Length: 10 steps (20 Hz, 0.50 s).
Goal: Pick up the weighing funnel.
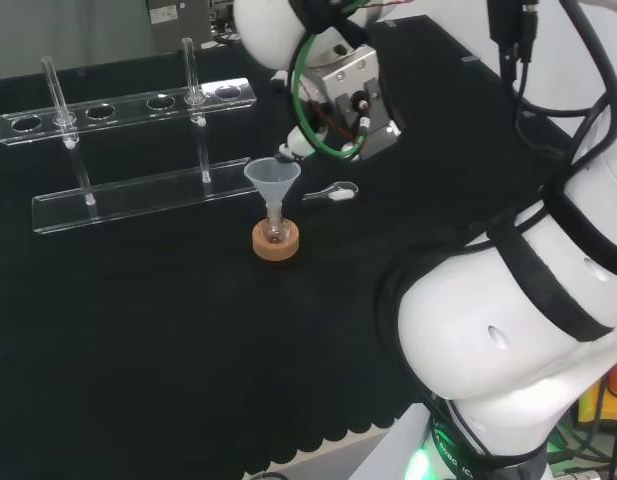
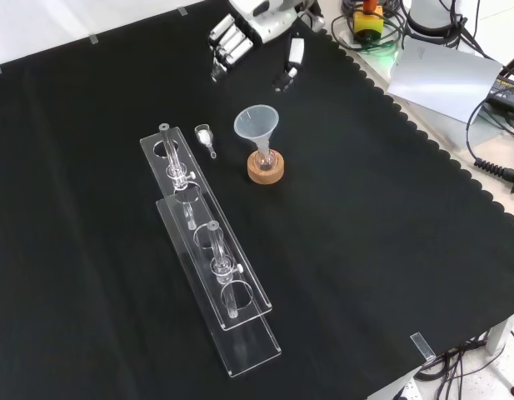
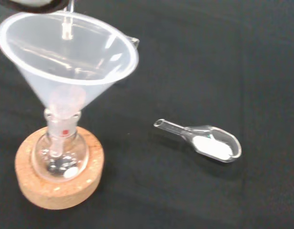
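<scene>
The weighing funnel (image 3: pixel 208 141) lies flat on the counter (image 2: pixel 365 250), white powder in its scoop, near the big funnel (image 3: pixel 65 52) on its cork ring (image 3: pixel 56 186). At the front view's top, the robot hand (image 2: pixel 232 37) hovers apart from it, fingers relaxed and spread, gripping nothing.

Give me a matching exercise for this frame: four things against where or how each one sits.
1 weighing funnel
2 funnel
3 cork ring
4 robot hand

A under the small flask
B lying on the cloth, white contents
C at the front view's top, holding nothing
D standing mouth up

Pairs: 1-B, 2-D, 3-A, 4-C
</scene>
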Each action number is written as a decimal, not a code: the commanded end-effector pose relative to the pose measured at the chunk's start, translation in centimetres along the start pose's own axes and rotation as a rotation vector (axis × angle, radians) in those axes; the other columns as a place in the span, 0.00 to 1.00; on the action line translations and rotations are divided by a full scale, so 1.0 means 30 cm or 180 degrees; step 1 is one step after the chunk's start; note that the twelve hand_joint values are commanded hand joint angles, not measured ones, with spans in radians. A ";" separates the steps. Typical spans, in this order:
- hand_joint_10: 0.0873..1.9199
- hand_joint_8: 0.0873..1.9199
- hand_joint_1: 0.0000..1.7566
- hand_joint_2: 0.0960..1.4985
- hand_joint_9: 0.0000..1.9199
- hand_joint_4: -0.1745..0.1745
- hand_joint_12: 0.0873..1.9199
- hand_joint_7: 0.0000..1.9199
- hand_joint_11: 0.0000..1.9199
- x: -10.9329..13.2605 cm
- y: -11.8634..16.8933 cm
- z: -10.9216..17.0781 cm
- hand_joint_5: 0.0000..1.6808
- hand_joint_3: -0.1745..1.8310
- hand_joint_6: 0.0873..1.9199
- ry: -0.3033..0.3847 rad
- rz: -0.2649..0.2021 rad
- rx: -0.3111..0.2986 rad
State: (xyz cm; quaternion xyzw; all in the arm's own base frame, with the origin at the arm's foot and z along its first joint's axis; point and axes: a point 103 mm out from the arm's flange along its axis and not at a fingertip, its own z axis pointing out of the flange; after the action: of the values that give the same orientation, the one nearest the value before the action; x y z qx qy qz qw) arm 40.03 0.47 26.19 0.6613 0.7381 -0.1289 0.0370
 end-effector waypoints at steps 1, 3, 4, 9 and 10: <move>0.32 0.37 0.37 0.42 0.29 0.30 0.72 0.19 0.13 -0.102 -0.020 -0.004 0.20 0.33 0.00 0.0069 0.0130 -0.0056; 0.32 0.37 0.38 0.42 0.29 0.30 0.72 0.19 0.14 -0.138 -0.019 0.000 0.20 0.33 0.00 0.0094 0.0165 -0.0048; 0.32 0.37 0.38 0.42 0.29 0.30 0.72 0.19 0.14 -0.156 -0.017 0.007 0.20 0.33 0.00 0.0099 0.0180 -0.0043; 0.30 0.37 0.39 0.42 0.32 0.30 0.72 0.23 0.14 -0.242 0.022 0.063 0.22 0.33 0.00 0.0119 0.0263 0.0036; 0.30 0.37 0.40 0.42 0.33 0.30 0.72 0.23 0.15 -0.257 0.034 0.079 0.23 0.33 0.00 0.0146 0.0281 0.0059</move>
State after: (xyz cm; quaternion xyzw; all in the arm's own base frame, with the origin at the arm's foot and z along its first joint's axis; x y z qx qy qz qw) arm 40.37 -4.74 26.72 0.6880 0.7158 -0.1152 0.0303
